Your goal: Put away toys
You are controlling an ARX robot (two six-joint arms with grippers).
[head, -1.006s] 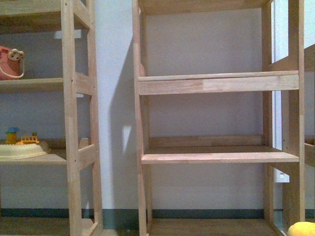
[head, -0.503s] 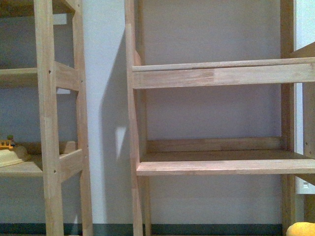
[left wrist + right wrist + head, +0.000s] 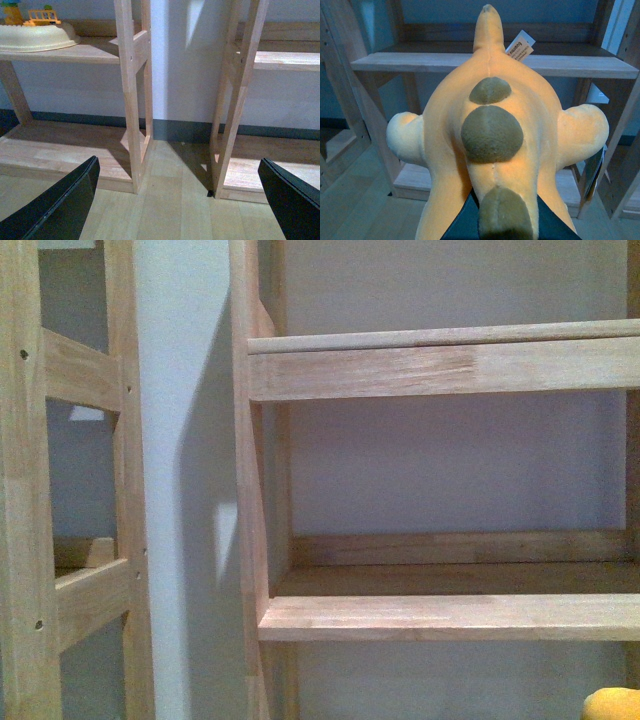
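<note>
The orange-yellow plush animal [image 3: 495,145] fills the right wrist view, with dark olive patches down its back, two pale rounded limbs and a white tag. My right gripper [image 3: 506,226] is shut on it, the dark fingers pressing its sides. A small yellow piece of the plush [image 3: 612,705] shows in the front view's bottom right corner. Behind the plush stands a wooden shelf board [image 3: 485,62]. My left gripper [image 3: 182,200] is open, its black fingers [image 3: 60,205] spread wide over the wooden floor, holding nothing.
A wooden shelving unit [image 3: 450,615] fills the front view, with a second unit [image 3: 70,490] to its left and a white wall between. In the left wrist view a cream dish with small toys [image 3: 35,35] sits on the left unit's shelf.
The front view has closed in on the right shelving unit and shifted right. The left unit's dish and pink toy have slid out of view. The plush stays at the bottom right.
</note>
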